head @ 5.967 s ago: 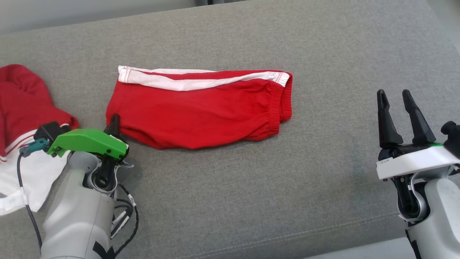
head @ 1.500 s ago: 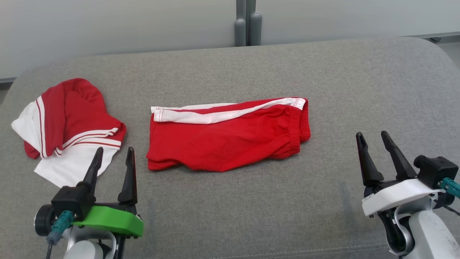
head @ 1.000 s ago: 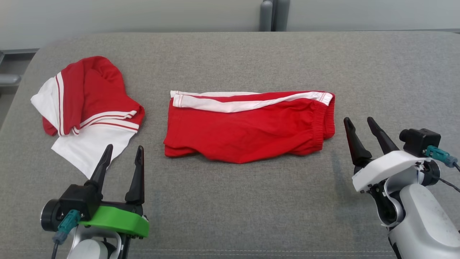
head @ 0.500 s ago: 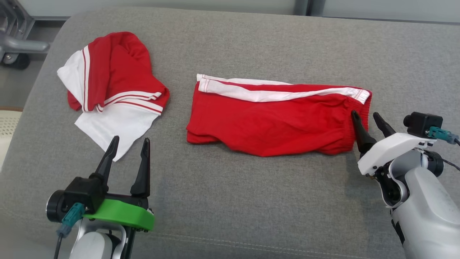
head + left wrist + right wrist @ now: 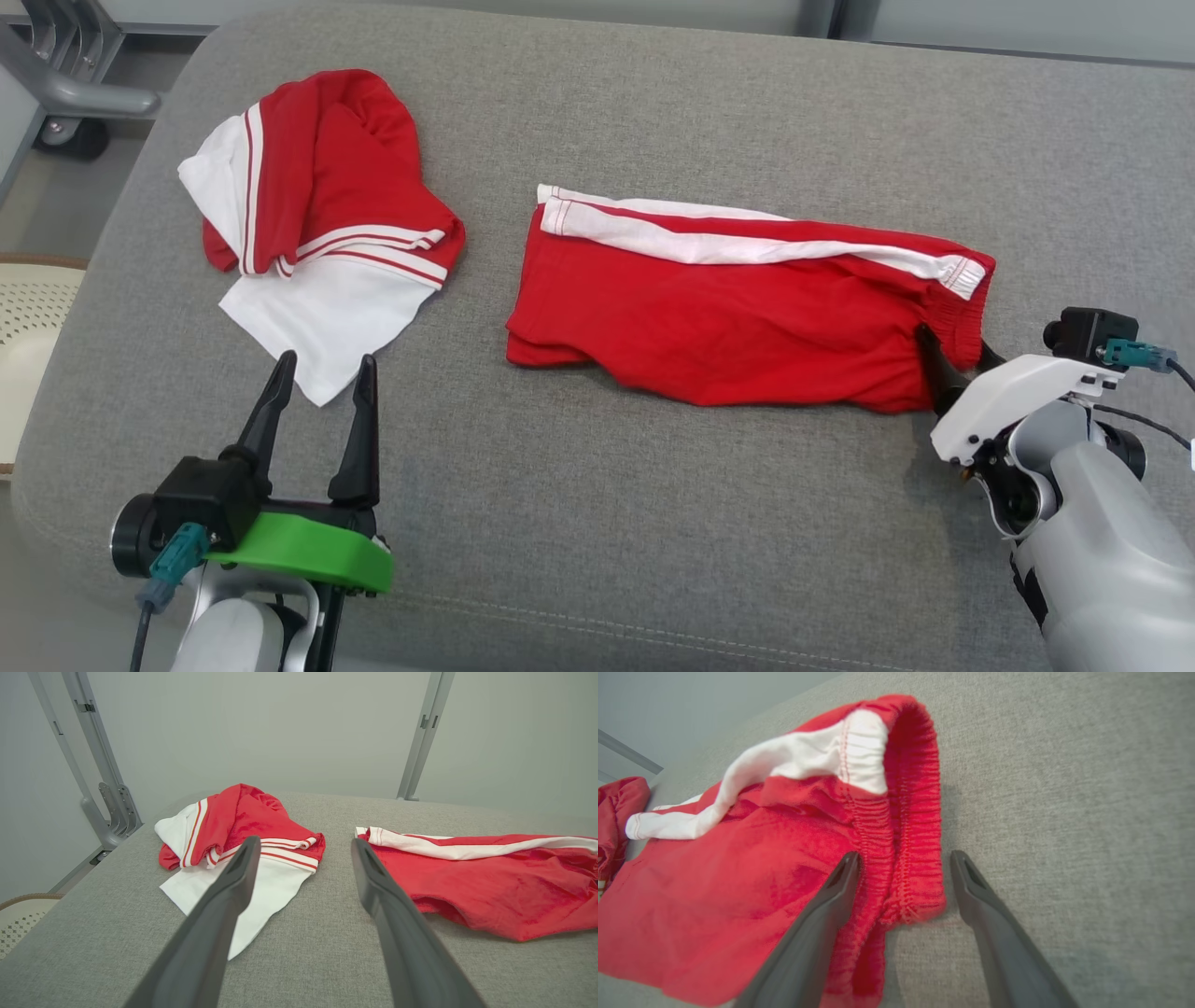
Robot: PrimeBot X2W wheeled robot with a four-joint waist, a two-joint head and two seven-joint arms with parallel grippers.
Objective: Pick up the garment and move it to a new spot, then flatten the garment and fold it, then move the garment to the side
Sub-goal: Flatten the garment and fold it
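Right claw point(image 5: 904, 856): wide open, astride the elastic waistband of the red shorts point(image 5: 728, 317) (not gripping)
Left claw point(image 5: 326, 357): wide open, empty

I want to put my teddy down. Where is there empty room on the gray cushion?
Biggest bare patch of gray cushion: the near strip below the red shorts, between left gripper and right gripper. Narrow gap between shorts and red-and-white shirt. Crowded at the shorts' waistband.
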